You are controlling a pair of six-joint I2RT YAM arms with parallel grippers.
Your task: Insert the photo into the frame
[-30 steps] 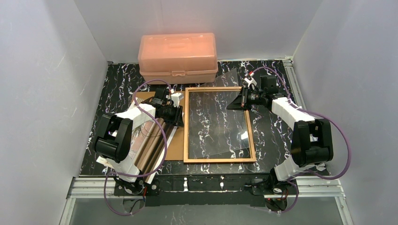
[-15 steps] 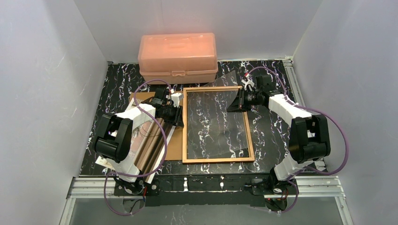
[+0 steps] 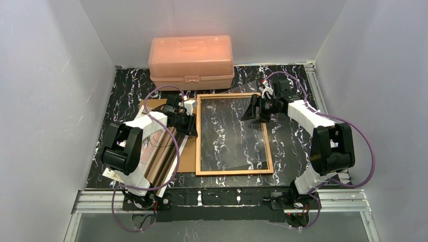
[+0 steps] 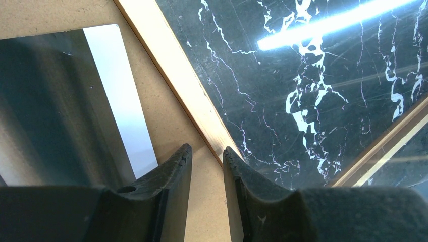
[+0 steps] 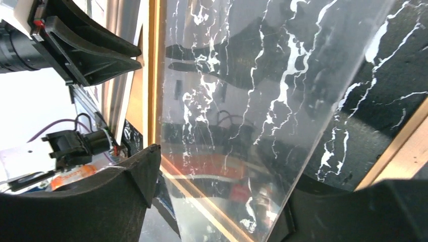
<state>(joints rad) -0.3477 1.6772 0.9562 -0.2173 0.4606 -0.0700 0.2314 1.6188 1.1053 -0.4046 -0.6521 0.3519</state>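
Clear plastic sheet [image 3: 232, 133] lies loose across the frame [image 3: 234, 172]. A second ago the right gripper [image 3: 248, 109] pinched it; now its jaws stand wide apart, the sheet's edge passing freely between them. The frame has also slid slightly left on the marbled surface [image 3: 287, 146].

The left gripper [image 4: 207, 149] keeps its jaws narrowly parted over the frame's left rail; we cannot tell whether they grip it.

The photo [image 3: 160, 159] lies outside the frame, on the brown backing board [image 3: 189, 159] under the left arm. We judge that placing it comes next.
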